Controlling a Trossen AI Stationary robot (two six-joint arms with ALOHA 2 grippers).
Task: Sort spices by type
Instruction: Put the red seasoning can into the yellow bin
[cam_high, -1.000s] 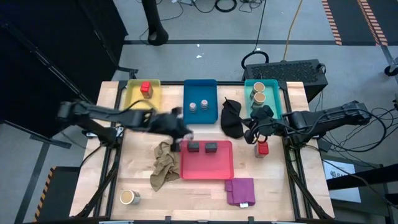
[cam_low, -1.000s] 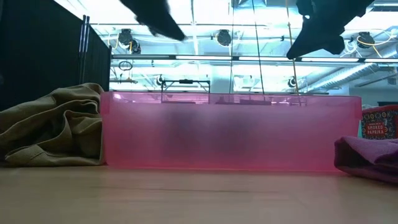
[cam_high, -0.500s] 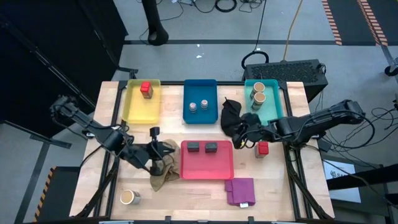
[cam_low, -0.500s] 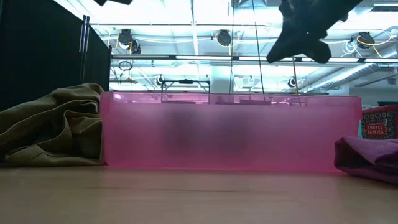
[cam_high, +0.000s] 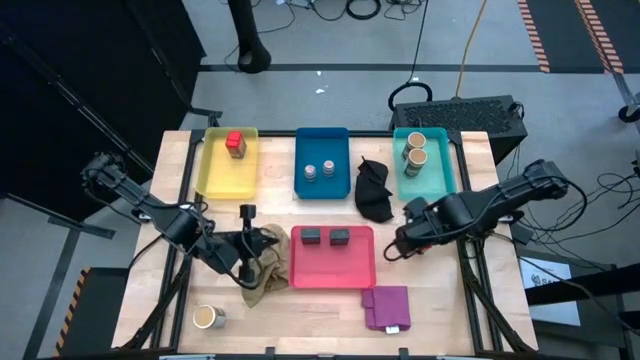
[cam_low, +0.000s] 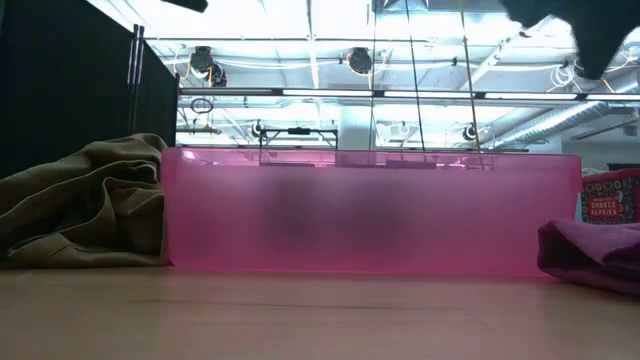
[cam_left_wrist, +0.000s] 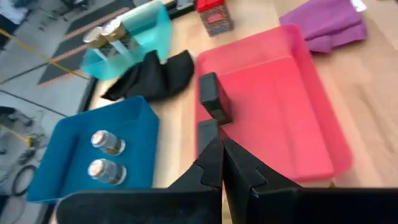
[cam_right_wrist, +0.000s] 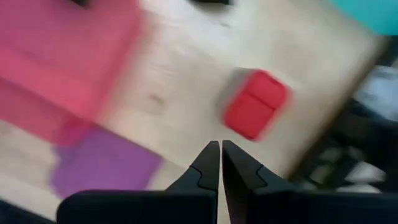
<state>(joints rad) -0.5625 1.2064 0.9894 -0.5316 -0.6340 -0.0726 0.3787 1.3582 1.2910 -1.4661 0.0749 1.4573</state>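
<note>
The right gripper (cam_high: 399, 243), fingers closed and holding nothing, is hovering right of the red tray (cam_high: 333, 257), above a red cube (cam_right_wrist: 255, 104) sitting on the table (cam_high: 440, 300). The left gripper (cam_high: 268, 243), closed and empty, is hanging over the beige cloth (cam_high: 262, 275) left of that tray.

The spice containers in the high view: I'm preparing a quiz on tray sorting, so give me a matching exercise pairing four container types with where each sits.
Things:
1. red cube
2. silver round tins
3. tan round jars
4. dark grey tins

Places:
A. pink tray
B. teal tray
C. yellow tray
D. blue tray

Pairs: 1-C, 2-D, 3-B, 4-A
</note>
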